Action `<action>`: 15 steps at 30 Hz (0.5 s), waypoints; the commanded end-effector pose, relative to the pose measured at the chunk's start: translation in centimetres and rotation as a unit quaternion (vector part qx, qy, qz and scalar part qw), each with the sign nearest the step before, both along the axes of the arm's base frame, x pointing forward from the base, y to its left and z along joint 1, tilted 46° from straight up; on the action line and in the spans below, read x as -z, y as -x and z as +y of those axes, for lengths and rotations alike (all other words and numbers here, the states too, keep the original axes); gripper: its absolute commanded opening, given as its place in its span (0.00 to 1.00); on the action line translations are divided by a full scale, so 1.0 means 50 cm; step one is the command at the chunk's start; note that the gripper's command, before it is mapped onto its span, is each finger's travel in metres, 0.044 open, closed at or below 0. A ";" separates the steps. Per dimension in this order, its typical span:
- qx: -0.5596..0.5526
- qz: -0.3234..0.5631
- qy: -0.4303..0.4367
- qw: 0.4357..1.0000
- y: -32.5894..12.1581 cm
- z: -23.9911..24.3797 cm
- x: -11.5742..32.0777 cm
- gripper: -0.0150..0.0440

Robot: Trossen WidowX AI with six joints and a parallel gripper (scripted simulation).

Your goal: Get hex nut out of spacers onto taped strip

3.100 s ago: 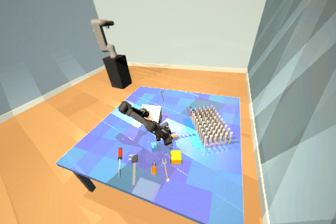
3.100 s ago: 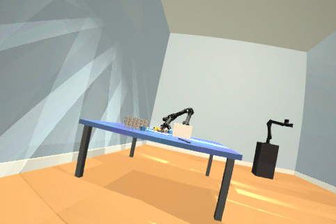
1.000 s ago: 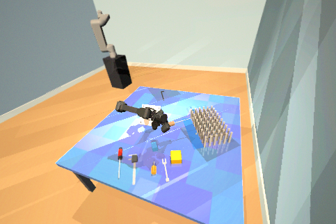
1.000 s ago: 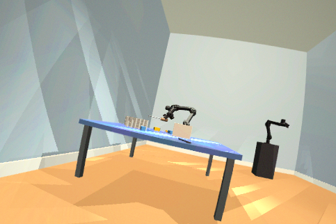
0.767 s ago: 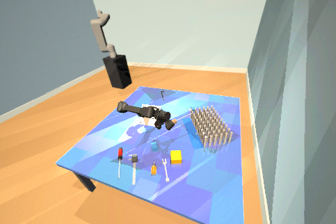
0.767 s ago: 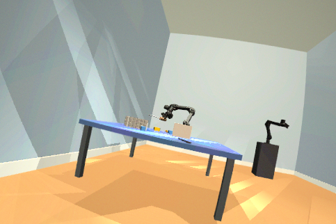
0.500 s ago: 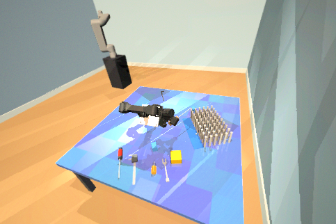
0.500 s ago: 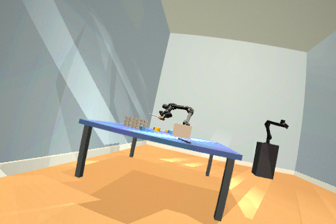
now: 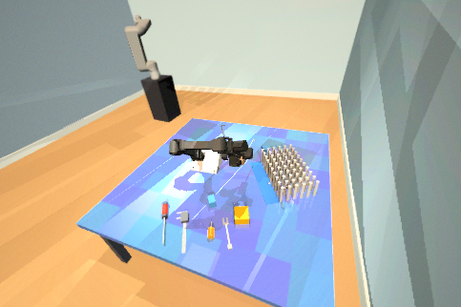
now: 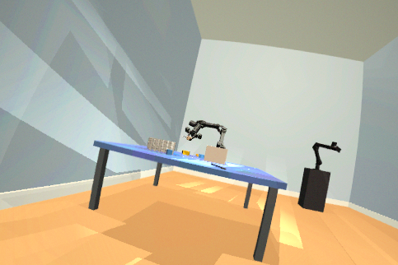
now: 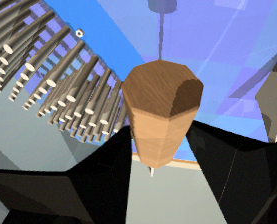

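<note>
My gripper [image 9: 242, 161] [image 10: 189, 138] [image 11: 157, 128] is shut on the wooden handle [image 11: 161, 125] of a tool, held above the table; only a small pale bit of the tool shows beyond the handle. The metal spacers [image 9: 290, 172] [image 10: 161, 145] [image 11: 66, 64] stand in rows, to the right of the gripper in the top view. The blue taped strip [image 9: 263, 183] [image 11: 109, 40] runs along their front. The small nut [image 11: 79, 33] lies at the strip's spacer-side edge, outside the rows; whether it is wholly on the strip is hard to tell.
A yellow block [image 9: 241, 214], a cyan block [image 9: 211, 199], a red-handled screwdriver [image 9: 164, 210], a grey-headed tool [image 9: 184, 234], an orange-handled tool [image 9: 211, 233] and a forked tool [image 9: 228, 235] lie on the table. Another arm stands on a black pedestal [image 9: 161, 97] [image 10: 315, 189] beyond the table.
</note>
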State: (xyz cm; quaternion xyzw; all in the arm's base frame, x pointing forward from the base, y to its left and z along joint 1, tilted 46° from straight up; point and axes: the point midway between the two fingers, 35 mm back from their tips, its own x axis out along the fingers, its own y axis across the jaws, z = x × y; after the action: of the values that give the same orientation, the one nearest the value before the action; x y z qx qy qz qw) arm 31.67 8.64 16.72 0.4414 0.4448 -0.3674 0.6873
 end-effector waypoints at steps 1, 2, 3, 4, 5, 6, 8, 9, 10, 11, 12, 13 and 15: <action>-0.065 0.007 0.022 0.998 -0.009 0.026 0.011 0.25; -0.081 0.010 0.028 0.996 -0.010 0.031 0.014 0.25; -0.097 0.013 0.033 0.995 -0.011 0.037 0.017 0.25; -0.113 0.015 0.039 0.993 -0.012 0.043 0.020 0.25; -0.129 0.018 0.045 0.990 -0.013 0.049 0.024 0.25; -0.145 0.020 0.051 0.988 -0.014 0.055 0.027 0.25; -0.176 0.025 0.062 0.982 -0.016 0.067 0.034 0.25; -0.192 0.027 0.068 0.979 -0.017 0.073 0.037 0.25; -0.208 0.030 0.073 0.975 -0.018 0.079 0.041 0.25; -0.223 0.032 0.079 0.971 -0.019 0.085 0.044 0.25; -0.239 0.034 0.084 0.967 -0.019 0.091 0.048 0.25; -0.255 0.037 0.089 0.962 -0.019 0.098 0.052 0.25; -0.285 0.041 0.099 0.952 -0.020 0.111 0.061 0.25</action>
State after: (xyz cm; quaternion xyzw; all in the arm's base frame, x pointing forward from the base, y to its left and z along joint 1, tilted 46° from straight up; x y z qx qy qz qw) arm 32.47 13.10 14.14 0.2495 0.5299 -0.2462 0.7722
